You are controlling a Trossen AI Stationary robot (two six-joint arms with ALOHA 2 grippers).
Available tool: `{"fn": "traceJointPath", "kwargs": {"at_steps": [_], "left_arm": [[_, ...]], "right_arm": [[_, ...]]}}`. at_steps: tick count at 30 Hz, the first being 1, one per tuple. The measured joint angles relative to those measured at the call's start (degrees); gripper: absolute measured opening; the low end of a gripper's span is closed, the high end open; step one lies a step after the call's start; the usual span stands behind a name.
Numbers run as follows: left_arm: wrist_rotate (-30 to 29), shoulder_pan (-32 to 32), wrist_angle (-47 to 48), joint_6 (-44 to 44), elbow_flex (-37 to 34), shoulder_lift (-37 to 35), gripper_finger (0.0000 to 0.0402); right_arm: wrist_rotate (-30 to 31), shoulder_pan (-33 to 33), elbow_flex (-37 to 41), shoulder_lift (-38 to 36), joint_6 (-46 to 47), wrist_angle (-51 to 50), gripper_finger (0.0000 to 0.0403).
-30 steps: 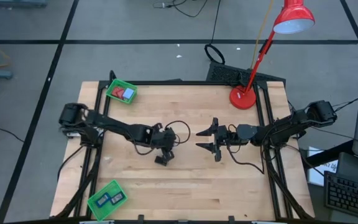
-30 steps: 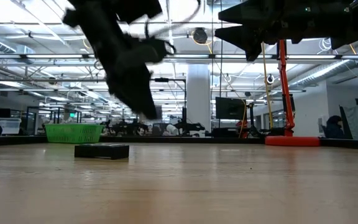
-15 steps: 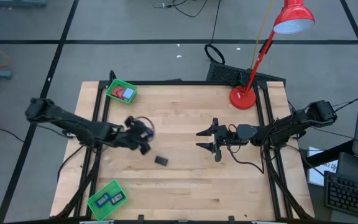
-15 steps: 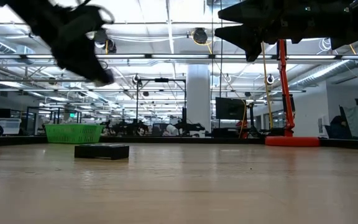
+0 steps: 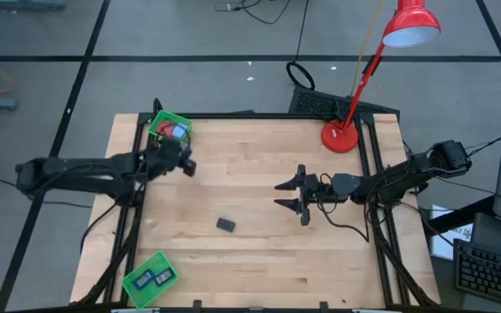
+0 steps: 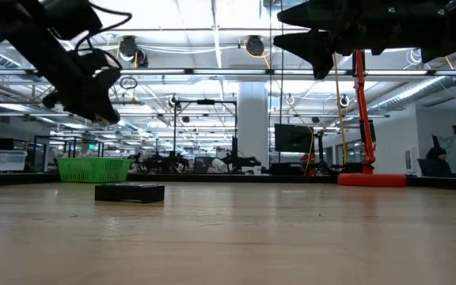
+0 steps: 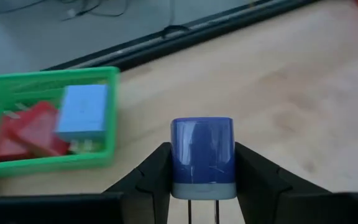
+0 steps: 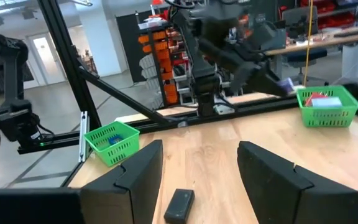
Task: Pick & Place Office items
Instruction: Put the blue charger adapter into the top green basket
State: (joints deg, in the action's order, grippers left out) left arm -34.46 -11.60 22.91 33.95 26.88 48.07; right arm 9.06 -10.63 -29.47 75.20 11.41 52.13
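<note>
Blue and glossy, with rounded corners and a paler band at one end, the little block [image 7: 202, 158] sits pinched between the two dark fingers [image 7: 155, 174] of your left gripper [image 5: 181, 163]. That gripper hangs above the far left part of the pale wooden table [image 5: 259, 252], just beside the far green tray [image 5: 159, 127]. The tray is a square basket of ribbed plastic mesh; in it you can see flat red blocks [image 7: 27, 129] with a light-blue block [image 7: 82, 112] lying beside them.

A second green tray [image 5: 144, 280] of the same make stands at the near left corner of the table. It holds a few small pieces — blue and dark ones, too small for you to tell their shapes.

One flat black rectangle [image 5: 225, 224] lies alone on the bare wood near the middle of the table, left of the right arm and well apart from both trays. From table height it shows as a low matte slab [image 6: 130, 191] lying flat.

Your right gripper [image 5: 289, 196] waits above the middle of the table, its fingers spread wide with nothing between them — in its own wrist view the black rectangle [image 8: 179, 205] lies on the wood ahead of the gap.

A red desk lamp [image 5: 341, 136] with a round base and a shiny shade stands at the far right edge of the table.
</note>
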Motion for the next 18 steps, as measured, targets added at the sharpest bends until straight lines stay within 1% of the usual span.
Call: {"fn": "traceJointPath", "kwargs": {"at_steps": [3,8,12,16,18], "left_arm": [[3.26,-7.52,-0.26,-2.12,0.55,-0.02,0.0136],[6.84,-20.68,-0.24,-4.96,0.60,-0.02,0.0136],[12.06,-31.05,-0.84,-6.51,0.59,0.07,0.0136],[17.71,-38.98,-3.66,-7.10,0.61,1.26,0.0136],[18.97,-41.23,-5.18,-6.63,0.61,2.11,0.0136]], "right_arm": [[0.11,0.09,0.00,0.00,-1.76,1.30,0.0196],[0.14,0.47,0.00,0.00,-2.53,3.15,0.0196],[-0.06,0.42,0.00,0.00,-2.62,2.22,0.0196],[-0.07,0.42,0.00,0.00,-2.20,0.68,0.0196],[-0.07,0.42,0.00,0.00,-2.26,0.84,0.0196]]}}
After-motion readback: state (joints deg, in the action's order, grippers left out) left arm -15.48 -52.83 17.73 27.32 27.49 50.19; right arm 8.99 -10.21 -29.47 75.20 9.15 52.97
